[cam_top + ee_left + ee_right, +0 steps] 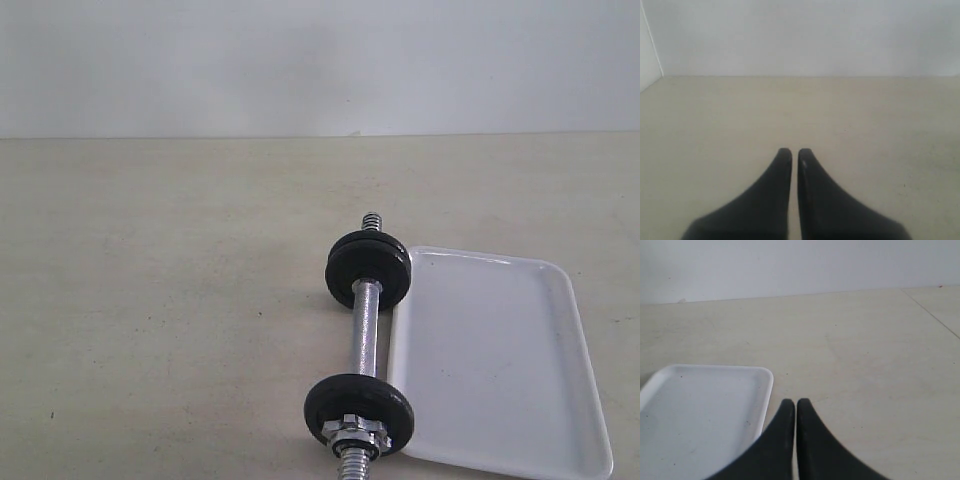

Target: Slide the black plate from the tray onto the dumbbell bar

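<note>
- Black and matte, the left claw (794,151) has its two fingers pressed together, with only a hairline slit between the tips and nothing pinched.
- Ahead of the left claw lies bare beige desk (790,110), running to a pale wall.
- The right claw (795,402) is closed in the same way, tip against tip, and grips nothing.
- The white tray (700,415) lies on the desk just beside the right claw. One rounded corner is the part nearest the fingertips.
- Neither claw appears in the exterior view, and neither wrist view shows the dumbbell. How far the dumbbell lies from either claw cannot be told.
- In the exterior view the chrome dumbbell bar (365,330) lies on the desk along the tray's long edge, touching it or very nearly so.
- What looks like a far pair of black plates (368,268) sits face to face on the bar's far part, with a threaded stub poking out beyond them.
- A near black plate (360,405) sits on the bar's near part, with the silver star nut (352,430) against its outer face.
- Every black plate in sight is on the bar.
</note>
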You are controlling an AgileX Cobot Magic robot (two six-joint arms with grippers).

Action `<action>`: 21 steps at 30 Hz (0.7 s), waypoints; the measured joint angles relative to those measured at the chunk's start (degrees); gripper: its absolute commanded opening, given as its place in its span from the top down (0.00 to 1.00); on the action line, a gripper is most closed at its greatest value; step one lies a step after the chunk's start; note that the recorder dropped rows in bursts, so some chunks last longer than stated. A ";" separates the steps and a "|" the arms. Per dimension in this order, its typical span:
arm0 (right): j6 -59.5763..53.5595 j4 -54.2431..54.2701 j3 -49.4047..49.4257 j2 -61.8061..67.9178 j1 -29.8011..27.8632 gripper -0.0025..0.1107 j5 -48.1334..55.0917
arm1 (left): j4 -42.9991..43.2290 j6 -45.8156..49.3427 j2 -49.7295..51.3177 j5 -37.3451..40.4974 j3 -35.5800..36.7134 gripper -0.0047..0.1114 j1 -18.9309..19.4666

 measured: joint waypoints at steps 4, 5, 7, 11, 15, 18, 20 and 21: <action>0.12 0.00 0.00 0.00 0.00 0.98 0.00 | -16.31 19.56 0.00 -0.14 0.00 0.92 0.00; 0.12 0.00 0.00 0.00 0.00 0.98 0.00 | -20.06 23.51 0.00 -0.39 0.00 0.92 0.00; 0.12 0.00 0.00 0.00 0.00 0.98 0.00 | -24.14 27.81 0.00 -0.77 0.00 0.92 0.00; 0.12 0.00 0.00 0.00 0.00 0.98 0.00 | -24.25 28.31 0.00 -0.63 0.00 0.92 0.00; 0.23 0.00 0.00 0.00 0.00 0.98 0.00 | -22.72 26.09 0.00 -0.63 0.00 0.92 0.00; 0.34 0.00 0.00 0.00 0.00 0.98 0.00 | -22.37 25.14 0.00 -0.63 0.00 0.92 0.00; 0.34 0.00 0.00 0.00 0.00 0.98 0.00 | -22.37 24.87 0.00 -0.63 0.00 0.92 0.00; 0.34 0.00 0.00 0.00 0.00 0.98 0.00 | -22.25 24.87 0.00 -0.63 0.00 0.92 0.00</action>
